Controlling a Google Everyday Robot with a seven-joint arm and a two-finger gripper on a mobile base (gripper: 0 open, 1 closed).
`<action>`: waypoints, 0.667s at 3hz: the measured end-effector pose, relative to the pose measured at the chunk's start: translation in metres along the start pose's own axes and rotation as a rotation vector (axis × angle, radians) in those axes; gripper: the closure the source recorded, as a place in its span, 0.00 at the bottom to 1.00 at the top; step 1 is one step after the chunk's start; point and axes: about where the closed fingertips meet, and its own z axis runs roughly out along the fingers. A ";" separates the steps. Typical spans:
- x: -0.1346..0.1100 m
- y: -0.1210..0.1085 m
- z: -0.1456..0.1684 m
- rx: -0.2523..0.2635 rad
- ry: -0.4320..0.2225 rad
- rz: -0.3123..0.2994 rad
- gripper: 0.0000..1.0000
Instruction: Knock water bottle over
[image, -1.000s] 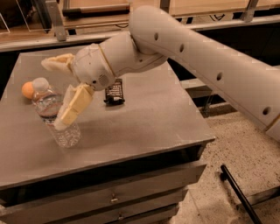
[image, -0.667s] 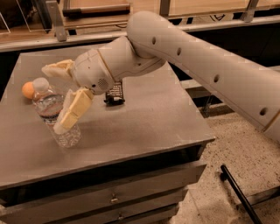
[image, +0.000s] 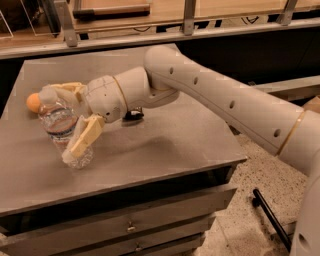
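Observation:
The water bottle (image: 59, 125) is a clear ribbed bottle with a white cap and a red and blue banded label. It stands on the grey table (image: 165, 150) near the left edge, upright. My gripper (image: 61, 124) is open and straddles the bottle. One tan finger (image: 84, 139) lies across the bottle's front right side. The other finger (image: 65, 90) is behind it, near the cap. The bottle's base rests on the table.
An orange ball (image: 33, 102) sits just behind and left of the bottle. A small black object (image: 133, 116) lies mid-table, mostly hidden under my arm. A railing (image: 185, 20) runs behind the table. A black bar (image: 270, 215) lies on the floor at right.
My arm has dropped lower and swung a little left, now covering most of the black object. The fingers stay around the bottle, which still stands.

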 end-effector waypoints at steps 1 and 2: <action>0.004 -0.001 0.002 -0.005 -0.014 -0.008 0.00; 0.003 0.000 0.004 -0.010 -0.015 -0.009 0.16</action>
